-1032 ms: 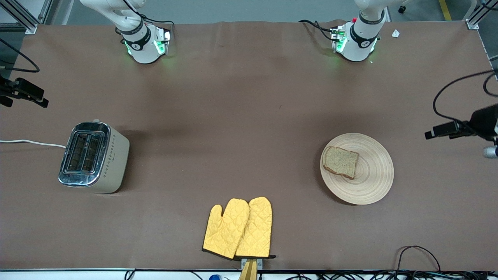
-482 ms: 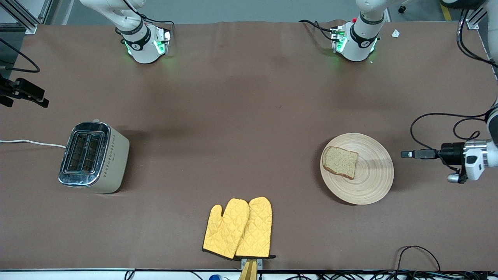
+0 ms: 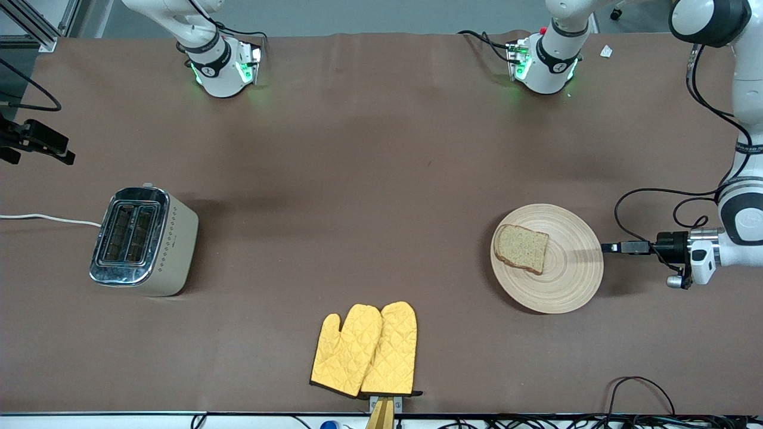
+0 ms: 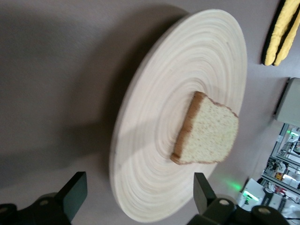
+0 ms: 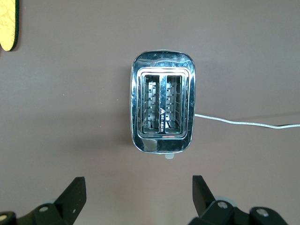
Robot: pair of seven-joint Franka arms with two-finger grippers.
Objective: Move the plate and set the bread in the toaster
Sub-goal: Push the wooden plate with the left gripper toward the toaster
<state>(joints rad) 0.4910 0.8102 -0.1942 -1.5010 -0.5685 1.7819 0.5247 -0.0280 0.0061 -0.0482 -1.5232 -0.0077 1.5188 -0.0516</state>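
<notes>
- plate [image 3: 547,258] lies flat on the brown table [image 3: 357,179], toward the left arm's end. in the left wrist view the plate [image 4: 180,117] fills most of the frame, ring grooves visible.
- bread [image 3: 522,248] lies flat on the plate, off-centre, on the part of the plate toward the right arm's end. crust edge shows in the left wrist view [image 4: 206,132].
- left gripper [image 3: 608,247] is low and tilted, just beside the plate's rim on the side toward the left arm's end of the table. fingers [image 4: 75,194] are spread wide, nothing between them; the plate rim lies across the gap as seen from the wrist.
- toaster [image 3: 143,239] stands upright toward the right arm's end of the table, well apart from the plate; both slots empty. white cord [image 3: 50,219] runs off from it toward the table edge.
- right gripper [image 5: 138,194] is at the left edge of the front view; from its wrist view it looks straight down on the toaster [image 5: 163,108], fingers [image 5: 74,192] apart and holding nothing.
- yellow oven mitts [image 3: 366,350] lie flat at the table edge nearest the front camera, between toaster and plate.
</notes>
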